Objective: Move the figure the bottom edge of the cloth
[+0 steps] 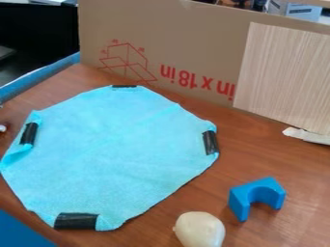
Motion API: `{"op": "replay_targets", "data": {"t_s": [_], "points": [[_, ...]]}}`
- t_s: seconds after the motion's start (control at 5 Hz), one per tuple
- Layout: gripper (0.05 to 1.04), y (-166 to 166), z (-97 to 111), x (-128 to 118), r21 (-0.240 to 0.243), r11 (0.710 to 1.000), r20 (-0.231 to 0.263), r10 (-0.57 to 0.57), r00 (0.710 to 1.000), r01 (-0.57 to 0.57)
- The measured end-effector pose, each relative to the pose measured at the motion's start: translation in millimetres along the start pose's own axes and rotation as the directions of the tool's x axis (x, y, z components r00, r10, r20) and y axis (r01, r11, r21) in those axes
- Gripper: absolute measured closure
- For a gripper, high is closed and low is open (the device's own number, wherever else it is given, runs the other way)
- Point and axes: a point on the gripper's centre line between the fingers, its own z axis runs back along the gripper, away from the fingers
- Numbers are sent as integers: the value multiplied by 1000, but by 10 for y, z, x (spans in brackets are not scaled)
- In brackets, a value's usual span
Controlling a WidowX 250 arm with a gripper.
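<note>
A light blue cloth [113, 154] lies spread on the wooden table, held by black tape at its top, left, right and bottom edges. To the right of the cloth's lower right side a blue arch-shaped block [256, 195] rests on the bare wood, apart from the cloth. A cream-coloured rounded object [200, 230] is near the bottom of the view, between the cloth's bottom edge and the block, touching neither. Which of these two is the figure I cannot tell.
A cardboard panel [193, 46] stands along the table's back, with a pale wood-grain board [283, 77] against it at the right. A whitish strip [306, 135] lies below that board. Blue surfaces show at the upper left [42, 75] and lower left [19, 231].
</note>
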Motion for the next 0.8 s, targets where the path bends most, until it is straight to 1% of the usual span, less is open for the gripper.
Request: {"op": "replay_targets", "data": {"t_s": [0.2, 0.4, 0.6, 0.8], "points": [[574, -174, 154, -98, 58, 998, 51, -42, 998, 39], [574, -508, 401, -267, 114, 989, 129, -104, 986, 89], [575, -943, 453, -532, 137, 974, 149, -199, 969, 179], [574, -1385, 285, -733, 141, 963, 113, -248, 962, 231]]}}
